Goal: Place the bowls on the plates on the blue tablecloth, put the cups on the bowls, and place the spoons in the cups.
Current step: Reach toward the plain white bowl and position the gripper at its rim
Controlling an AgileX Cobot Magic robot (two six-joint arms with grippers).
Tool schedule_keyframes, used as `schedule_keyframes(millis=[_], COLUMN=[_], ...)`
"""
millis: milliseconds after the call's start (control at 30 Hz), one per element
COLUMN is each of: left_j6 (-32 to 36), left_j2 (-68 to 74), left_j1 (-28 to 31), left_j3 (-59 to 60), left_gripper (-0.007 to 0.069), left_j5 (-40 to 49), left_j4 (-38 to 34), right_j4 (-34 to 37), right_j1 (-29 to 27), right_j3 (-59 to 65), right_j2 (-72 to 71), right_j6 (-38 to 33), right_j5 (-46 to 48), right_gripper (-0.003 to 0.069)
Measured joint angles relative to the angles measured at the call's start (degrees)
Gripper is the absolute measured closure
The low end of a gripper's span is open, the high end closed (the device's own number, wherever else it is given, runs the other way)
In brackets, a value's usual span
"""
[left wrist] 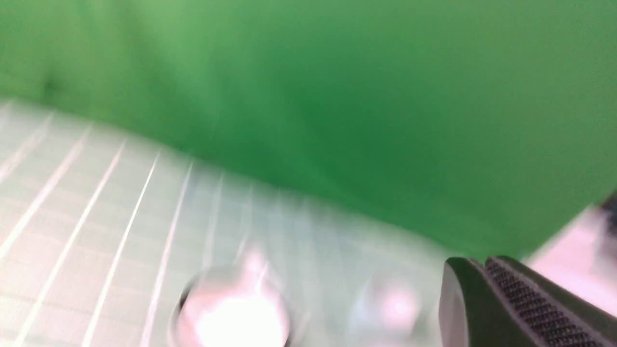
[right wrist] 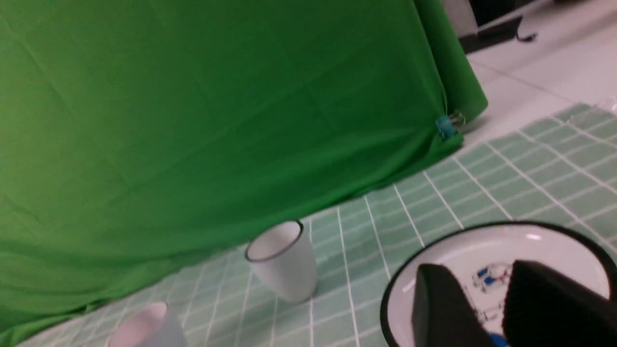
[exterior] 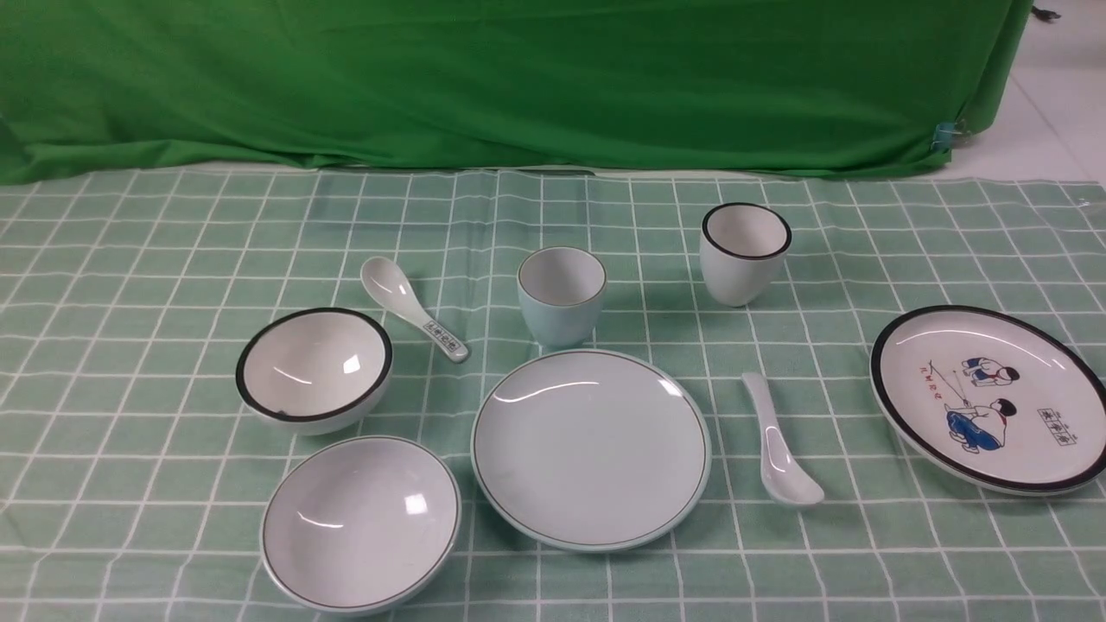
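On the blue tablecloth (exterior: 130, 285) lie a pale blue plate (exterior: 591, 447) and a white cartoon plate (exterior: 989, 397). The black-rimmed white bowl (exterior: 314, 370) and the pale blue bowl (exterior: 361, 521) sit left of them. Behind stand the pale blue cup (exterior: 562, 295) and the white cup (exterior: 745, 252). A patterned spoon (exterior: 413, 318) and a plain spoon (exterior: 778, 442) lie on the cloth. No gripper shows in the front view. My left gripper (left wrist: 484, 262) is shut and empty in a blurred view. My right gripper (right wrist: 477, 270) hangs part open short of the cartoon plate (right wrist: 487, 243), holding nothing.
The bright green backdrop cloth (exterior: 518, 78) hangs along the table's far edge, clipped at its right corner (exterior: 943, 136). White floor shows beyond the far right corner. In the right wrist view the white cup (right wrist: 284, 262) and pale blue cup (right wrist: 144, 330) stand near the backdrop.
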Motion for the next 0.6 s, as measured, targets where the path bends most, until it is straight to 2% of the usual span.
schedule_keyframes(millis=[67, 167, 233, 267, 333, 367, 400, 500, 533, 600], left_j6=[6.4, 11.6, 14.1, 14.5, 13.9, 13.8, 12.3, 5.8, 5.8, 1.2], left_j2=[12.3, 23.0, 29.9, 32.0, 36.7, 36.7, 38.5, 41.8, 42.0, 44.4], left_j1=[0.0, 0.0, -0.3, -0.8, -3.9, -3.9, -6.6, -12.7, -13.0, -15.7], left_j3=[-4.7, -5.2, -5.2, -5.2, -5.3, -5.3, -5.4, -5.4, -5.4, -5.4], left_gripper=[0.0607, 0.0607, 0.0615, 0.0618, 0.0622, 0.0622, 0.0624, 0.0624, 0.0624, 0.0623], left_j5=[12.3, 18.1, 20.2, 20.4, 19.2, 19.0, 17.9, 14.0, 13.7, 10.7], left_j4=[-1.1, -3.0, -3.6, -3.4, -1.0, -0.8, 0.9, 7.1, 7.5, 11.9], right_j4=[0.0, 0.1, 0.2, 0.2, 0.3, 0.3, 0.3, 0.2, 0.2, 0.3], right_j1=[0.0, 0.3, 1.1, 1.7, 3.5, 3.8, 5.4, 9.7, 9.9, 13.3], right_j3=[0.0, -0.3, -3.1, -5.7, -12.2, -13.7, -19.4, -31.6, -33.3, -42.6], right_j2=[0.0, 0.0, 0.1, 0.8, 4.4, 4.9, 9.2, 21.1, 21.9, 32.0], right_j6=[0.6, 2.7, 2.8, 2.0, 0.1, 0.0, -0.9, -6.7, -7.7, -13.3], right_j5=[-1.3, -0.5, 5.8, 10.2, 19.9, 21.7, 28.1, 41.0, 41.9, 52.4], right_gripper=[0.0418, 0.0424, 0.0456, 0.0501, 0.0592, 0.0598, 0.0622, 0.0634, 0.0634, 0.0634])
